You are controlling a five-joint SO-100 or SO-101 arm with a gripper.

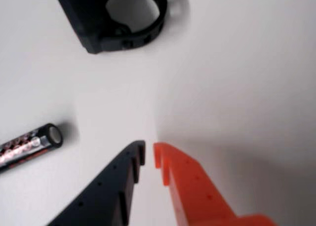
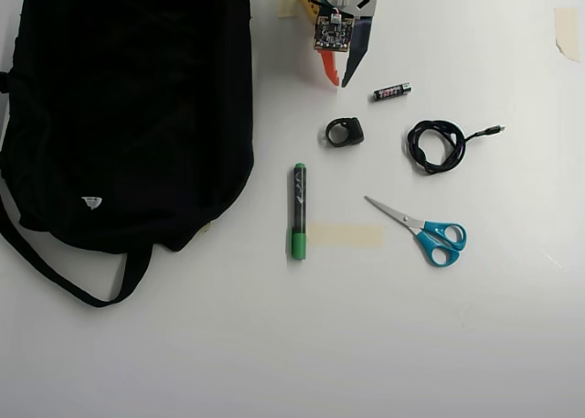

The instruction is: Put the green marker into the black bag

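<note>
**Marker handling and clearance around the gripper**

Gripper position: at the top of the overhead view, tips pointing down toward the desk. The wrist view shows the black finger and the orange finger with only a narrow gap between the tips, nothing held.

Nearest items in the overhead view: a small battery just right of the gripper, and a black ring-shaped part just below it. A coiled black cable and blue-handled scissors lie further right, well apart from the work path.

The green marker lies flat below the ring-shaped part, long axis vertical in this view, green end resting beside a strip of tape. It is likely light, rigid and smooth, so it may roll or slip. Recommended hold: across the dark barrel near mid-length, jaws closing on the short axis.

The black bag lies left of the marker, a clear strip of desk between them. The fabric is probably soft and yielding. The opening cannot be identified. Open desk below the marker allows free approach.
</note>
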